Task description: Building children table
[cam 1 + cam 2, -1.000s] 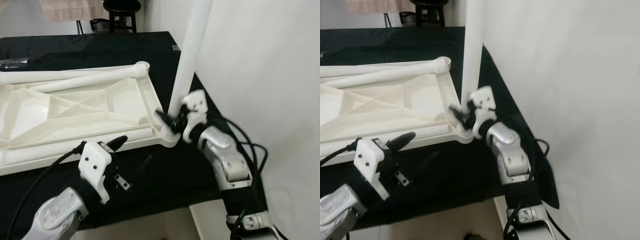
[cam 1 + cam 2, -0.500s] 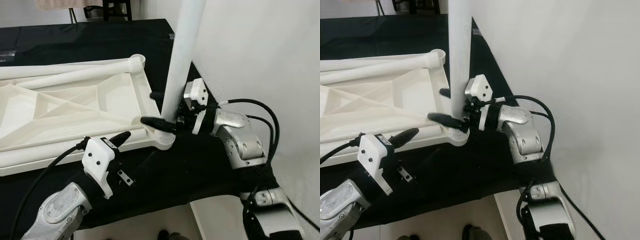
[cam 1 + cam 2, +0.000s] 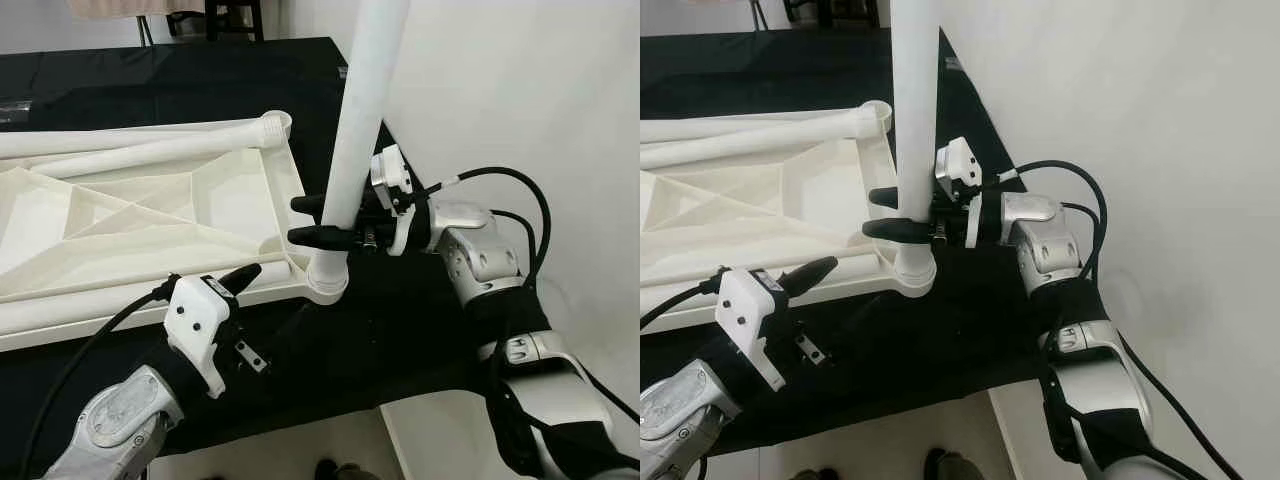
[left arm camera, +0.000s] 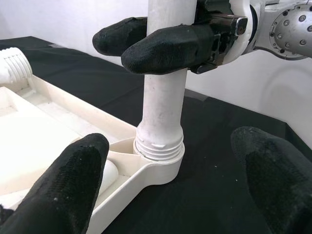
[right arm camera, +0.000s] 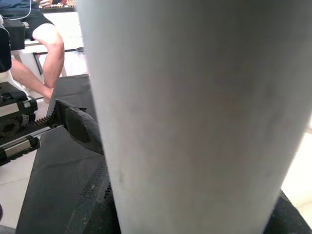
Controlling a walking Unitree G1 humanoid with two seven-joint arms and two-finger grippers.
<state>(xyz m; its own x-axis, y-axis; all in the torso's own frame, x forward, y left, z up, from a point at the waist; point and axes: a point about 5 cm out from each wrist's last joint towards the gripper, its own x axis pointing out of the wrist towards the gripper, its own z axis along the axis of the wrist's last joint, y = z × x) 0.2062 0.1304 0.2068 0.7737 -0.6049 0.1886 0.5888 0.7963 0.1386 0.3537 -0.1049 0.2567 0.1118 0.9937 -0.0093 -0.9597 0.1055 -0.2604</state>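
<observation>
While the upright table leg point(image 3: 355, 130) stands in the corner socket point(image 3: 327, 284) of the overturned tabletop point(image 3: 150, 215) (on a black counter point(image 3: 390, 330)), the right claw point(image 3: 312, 221) clamps it, and the left claw point(image 4: 170, 185) gapes wide nearby.

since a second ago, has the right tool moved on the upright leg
Yes. The right tool has climbed the leg: it was down at the corner socket of the tabletop, and now grips well above it.

Leg point(image 3: 360, 110) upright in tabletop point(image 3: 150, 220) right corner socket
</observation>
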